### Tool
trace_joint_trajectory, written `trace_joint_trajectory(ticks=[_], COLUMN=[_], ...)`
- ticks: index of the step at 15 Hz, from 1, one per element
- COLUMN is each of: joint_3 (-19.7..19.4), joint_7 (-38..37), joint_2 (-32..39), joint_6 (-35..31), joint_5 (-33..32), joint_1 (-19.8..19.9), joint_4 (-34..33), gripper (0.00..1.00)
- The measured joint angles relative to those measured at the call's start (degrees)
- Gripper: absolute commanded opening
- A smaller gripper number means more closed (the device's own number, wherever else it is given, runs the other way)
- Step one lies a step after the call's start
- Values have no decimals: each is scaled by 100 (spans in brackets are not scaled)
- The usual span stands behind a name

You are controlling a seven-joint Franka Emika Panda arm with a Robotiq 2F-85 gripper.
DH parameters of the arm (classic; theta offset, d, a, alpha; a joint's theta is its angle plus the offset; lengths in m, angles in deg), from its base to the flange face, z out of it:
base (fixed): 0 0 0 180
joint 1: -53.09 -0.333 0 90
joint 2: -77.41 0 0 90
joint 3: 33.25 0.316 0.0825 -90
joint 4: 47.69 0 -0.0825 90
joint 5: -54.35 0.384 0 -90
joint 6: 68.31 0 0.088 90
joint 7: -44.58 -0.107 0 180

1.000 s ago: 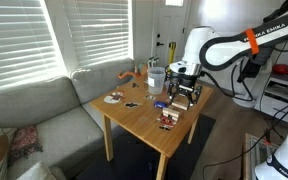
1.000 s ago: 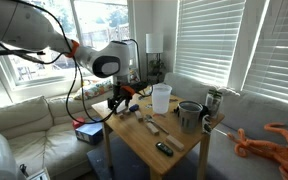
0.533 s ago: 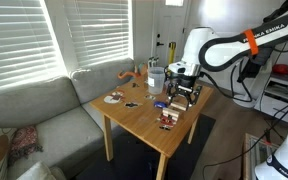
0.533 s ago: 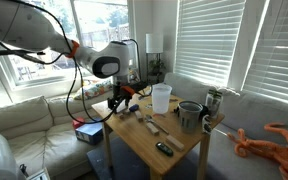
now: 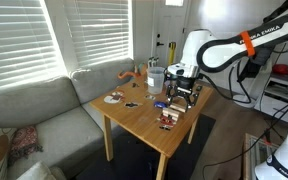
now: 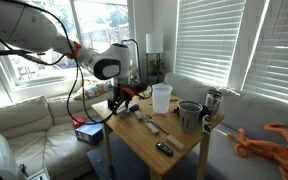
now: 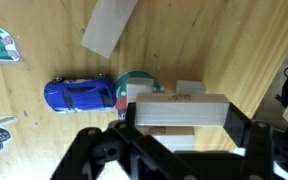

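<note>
Little has changed since the earlier frames: the gripper (image 7: pixel 181 118) stays low over the same far part of the wooden table (image 5: pixel 144 122), its fingers pinching a pale block (image 7: pixel 179 108) at both ends. A blue toy car (image 7: pixel 79 94) lies just beside the block, unmoved.

Arm (image 5: pixel 224 50) bends downward; gripper (image 5: pixel 184 97) hangs vertical, its 2 fingers (image 7: pixel 246 135) apparently clamped partway.
</note>
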Motion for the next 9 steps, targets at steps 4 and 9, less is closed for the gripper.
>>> trace_joint_trajectory(ticks=[4, 9], joint_3=[0, 0], joint_7=[0, 0], joint_2=[28, 47], joint_6=[-39, -137], joint_5=[33, 36], joint_1=[0, 0], joint_4=[-1, -3], gripper=[58, 58])
